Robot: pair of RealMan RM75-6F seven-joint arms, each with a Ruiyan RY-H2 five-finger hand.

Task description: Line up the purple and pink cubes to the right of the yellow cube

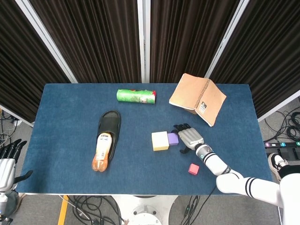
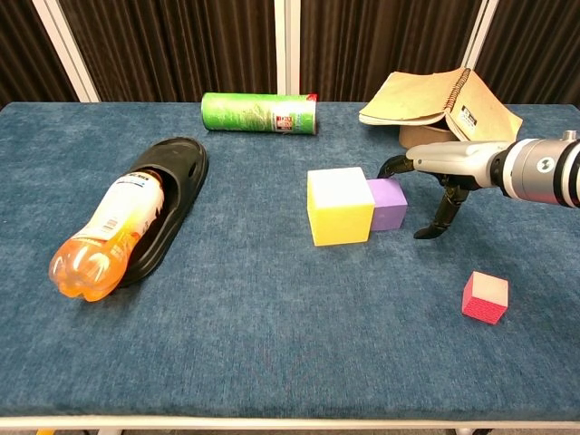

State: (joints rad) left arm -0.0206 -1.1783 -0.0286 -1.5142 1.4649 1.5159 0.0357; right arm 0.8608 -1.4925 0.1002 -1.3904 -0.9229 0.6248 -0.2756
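Observation:
The yellow cube (image 1: 160, 140) (image 2: 340, 205) sits mid-table, and the purple cube (image 1: 173, 138) (image 2: 388, 201) stands against its right side. The pink cube (image 1: 193, 169) (image 2: 485, 297) lies alone near the front edge, further right. My right hand (image 1: 189, 137) (image 2: 444, 172) hovers just right of the purple cube, holding nothing. Its fingers are spread and reach to the cube's far right corner, and its thumb points down at the cloth. Whether the fingertips touch the cube is unclear. My left hand (image 1: 8, 161) hangs off the table's left front corner, fingers apart and empty.
A green can (image 1: 136, 96) (image 2: 258, 113) lies at the back. A tan spiral notebook (image 1: 198, 98) (image 2: 439, 98) is propped behind my right hand. A black slipper (image 1: 109, 125) (image 2: 168, 181) holds an orange bottle (image 1: 103, 151) (image 2: 107, 236) on the left.

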